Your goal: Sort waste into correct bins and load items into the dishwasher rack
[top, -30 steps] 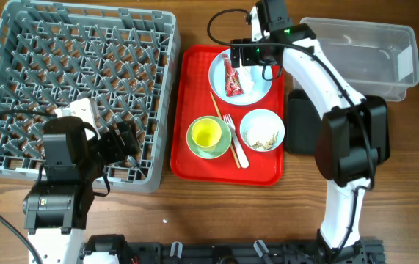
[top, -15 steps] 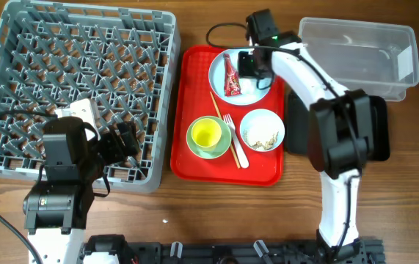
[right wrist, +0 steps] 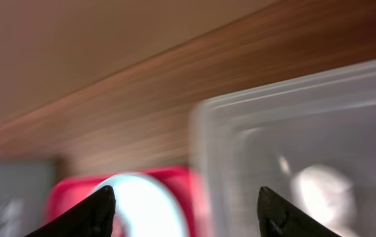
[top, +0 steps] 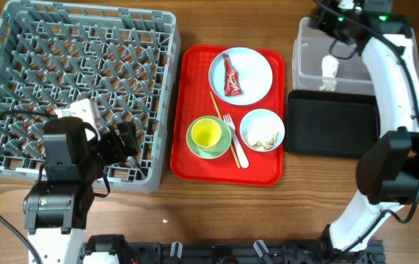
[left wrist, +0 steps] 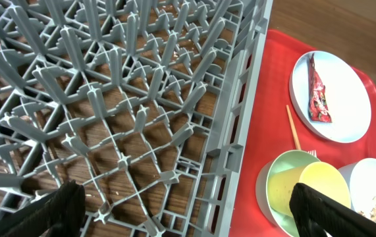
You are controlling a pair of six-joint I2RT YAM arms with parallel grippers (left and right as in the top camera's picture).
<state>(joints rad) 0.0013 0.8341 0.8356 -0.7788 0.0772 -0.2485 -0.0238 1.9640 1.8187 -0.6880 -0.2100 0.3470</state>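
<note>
The red-and-white wrapper (top: 230, 75) lies on the white plate (top: 257, 70) on the red tray (top: 194, 88); it also shows in the left wrist view (left wrist: 318, 92). The yellow cup (top: 207, 133) sits in the green bowl (top: 222, 149). The white bowl (top: 250, 117) holds food scraps (top: 262, 137). The fork (top: 236, 143) and chopsticks (top: 220, 110) lie between them. My right gripper (top: 332, 33) is open and empty above the clear tub (top: 385, 44), where a small white thing (top: 329, 68) lies. My left gripper (left wrist: 188, 217) is open over the rack's (top: 84, 73) front right corner.
The black tray (top: 332, 122) lies in front of the clear tub, right of the red tray. The right wrist view is blurred; it shows the tub's wall (right wrist: 306, 131) and the table's far edge. Bare wood lies in front of the trays.
My right arm has swung right, from over the white plate to over the clear tub. A small white thing now shows in the tub. The left arm has not moved.
</note>
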